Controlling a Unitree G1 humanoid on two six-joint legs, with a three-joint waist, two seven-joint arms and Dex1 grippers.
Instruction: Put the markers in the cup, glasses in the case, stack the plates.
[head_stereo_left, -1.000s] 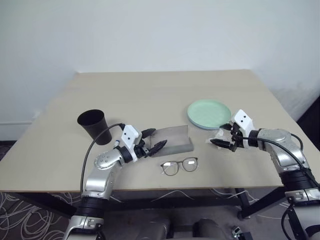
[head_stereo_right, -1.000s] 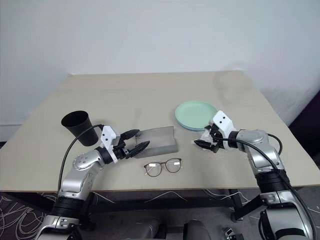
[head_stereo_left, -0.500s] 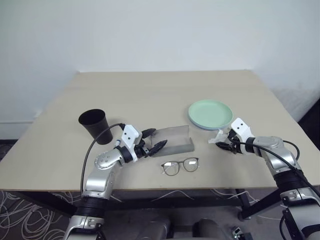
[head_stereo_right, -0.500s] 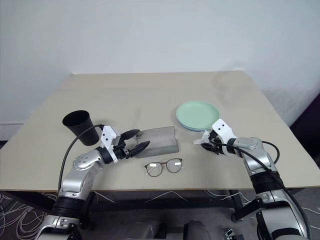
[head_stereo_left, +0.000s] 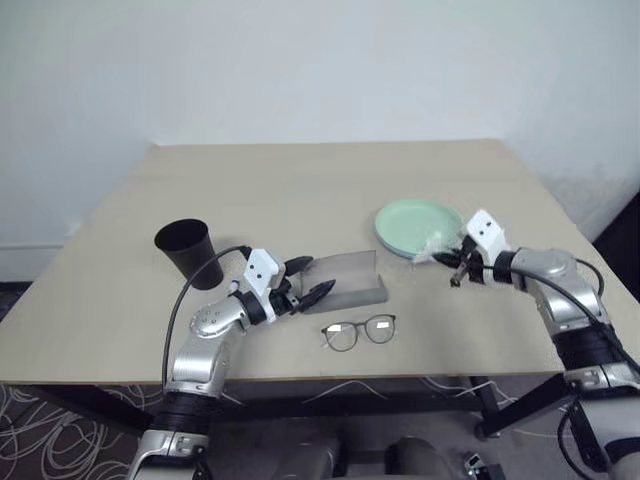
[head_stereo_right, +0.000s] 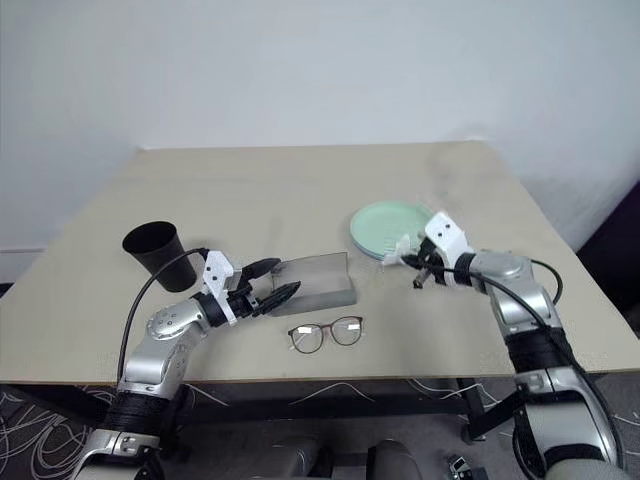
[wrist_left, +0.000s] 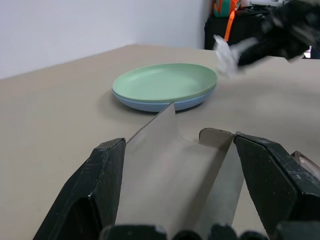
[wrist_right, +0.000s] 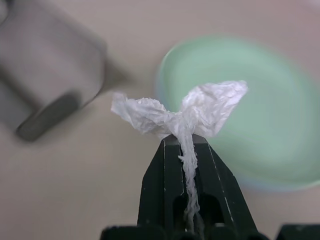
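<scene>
Table (head_stereo_left: 300, 190): far half bare, open passage from either side. Near half, obstacles left to right: cup (head_stereo_left: 186, 250); left gripper (head_stereo_left: 305, 282) spread wide at open case (head_stereo_left: 352, 278); glasses (head_stereo_left: 359, 331) near front edge; stacked plates (head_stereo_left: 418, 228) with right gripper (head_stereo_left: 452, 262) just beside.
</scene>
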